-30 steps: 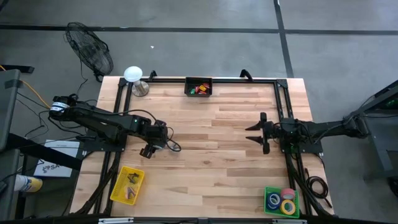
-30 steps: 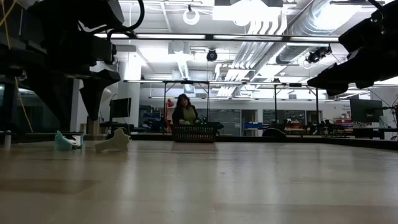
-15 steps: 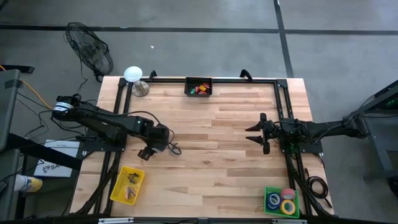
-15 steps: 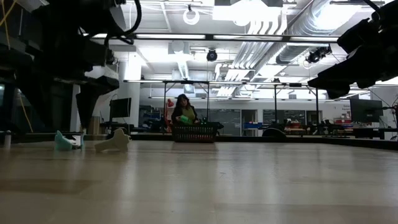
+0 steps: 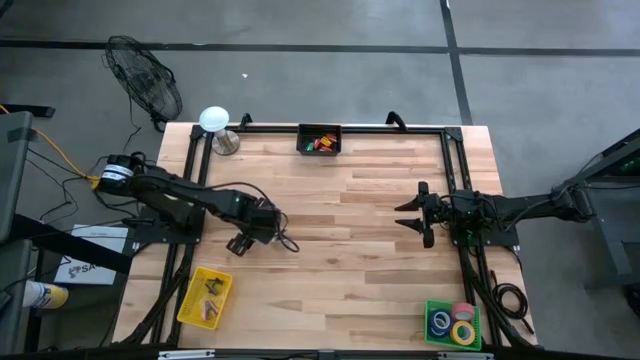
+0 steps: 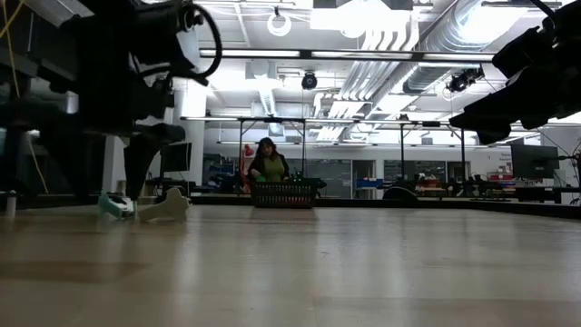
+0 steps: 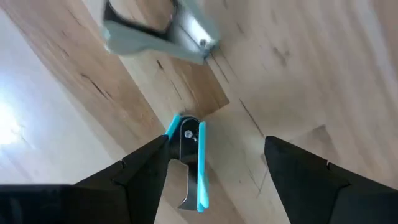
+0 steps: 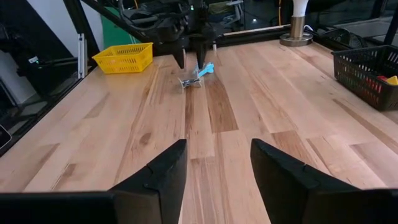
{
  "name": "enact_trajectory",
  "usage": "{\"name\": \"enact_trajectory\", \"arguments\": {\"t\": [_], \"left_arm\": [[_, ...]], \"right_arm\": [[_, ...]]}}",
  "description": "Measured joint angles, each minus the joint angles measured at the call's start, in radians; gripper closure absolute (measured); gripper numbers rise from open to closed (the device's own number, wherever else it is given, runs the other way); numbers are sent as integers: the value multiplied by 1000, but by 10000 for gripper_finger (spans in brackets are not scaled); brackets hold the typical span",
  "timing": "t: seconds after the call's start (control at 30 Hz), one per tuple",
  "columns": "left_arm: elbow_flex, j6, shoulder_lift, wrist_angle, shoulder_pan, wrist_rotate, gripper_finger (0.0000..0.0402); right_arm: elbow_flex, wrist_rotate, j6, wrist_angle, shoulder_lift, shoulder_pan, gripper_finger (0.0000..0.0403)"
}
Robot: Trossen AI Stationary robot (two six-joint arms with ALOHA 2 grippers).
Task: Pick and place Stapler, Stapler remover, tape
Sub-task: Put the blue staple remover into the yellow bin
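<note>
While hovering low over the left middle of the worktop (image 5: 350, 250), spread wide and gripping nothing: left jaws, one finger (image 7: 134, 177) on each side of the blue stapler remover (image 7: 189, 158), which lies flat on the wood. Cannot tell whether either finger touches it. Just beyond the remover, a grey stapler (image 7: 158, 31) remover, also lying on the boards, apart from both fingers. Seen from table height as a teal piece (image 6: 111, 207) with a pale shape (image 6: 163, 206) beside it, under the dark arm. At the right middle, held level above the wood and pointing left: right jaws, moderately open, nothing between the fingers (image 8: 155, 180). In the near right corner, a green basket (image 5: 430, 310) holding the tape (image 5: 462, 332): blue, yellow and pink rolls lying side by side. Near left, a yellow basket (image 5: 225, 285) with small items inside, too small to tell. At the far edge, centre, a black basket (image 5: 303, 140) with coloured things in it. Beyond the far edge, a person (image 6: 269, 163) in the room.
</note>
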Motion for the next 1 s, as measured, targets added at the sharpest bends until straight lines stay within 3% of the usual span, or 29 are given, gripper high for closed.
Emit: {"name": "enact_trajectory", "arguments": {"t": [0.1,0.33,0.63,1.0], "left_arm": [[38,5,0,-43,0,5,142],[68,96,4,-76,2,-92,142],[68,152,123,-63,10,-147,142],[73,149,187,-74,53,-121,147]], "right_arm": [[0,0,0,0,0,0,235],[0,0,0,0,1,0,235],[0,0,0,0,2,0,234],[0,0,0,0,4,0,233]]}}
